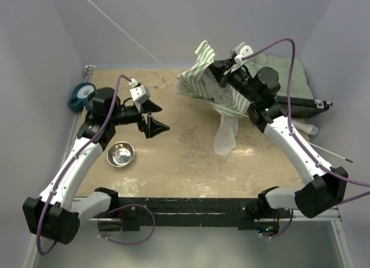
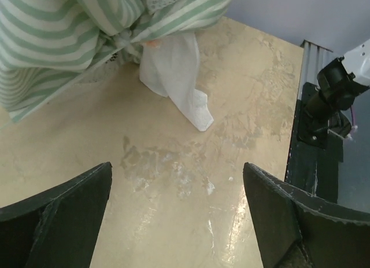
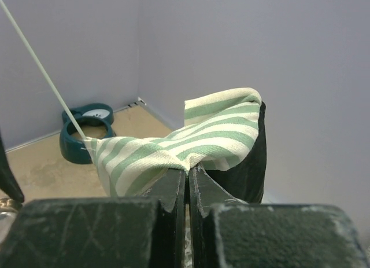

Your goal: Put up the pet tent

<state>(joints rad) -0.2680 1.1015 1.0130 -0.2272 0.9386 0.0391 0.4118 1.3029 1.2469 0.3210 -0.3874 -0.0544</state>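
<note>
The pet tent (image 1: pixel 203 81) is a crumpled bundle of pale green-and-white striped fabric with mesh, lifted above the table at the back middle. A white flap (image 1: pixel 225 135) hangs from it to the table. A thin white pole (image 1: pixel 124 32) runs from it up to the back left. My right gripper (image 1: pixel 215 71) is shut on a fold of the striped fabric (image 3: pixel 191 143). My left gripper (image 1: pixel 156 118) is open and empty, left of the tent, above bare table. The left wrist view shows the tent (image 2: pixel 63 36) and the flap (image 2: pixel 176 77) ahead of it.
A steel bowl (image 1: pixel 121 154) sits near the left arm. A teal double bowl (image 1: pixel 82 96) stands at the back left wall, also in the right wrist view (image 3: pixel 87 129). A green quilted cushion (image 1: pixel 292 74) and dark pole parts (image 1: pixel 306 103) lie at the back right.
</note>
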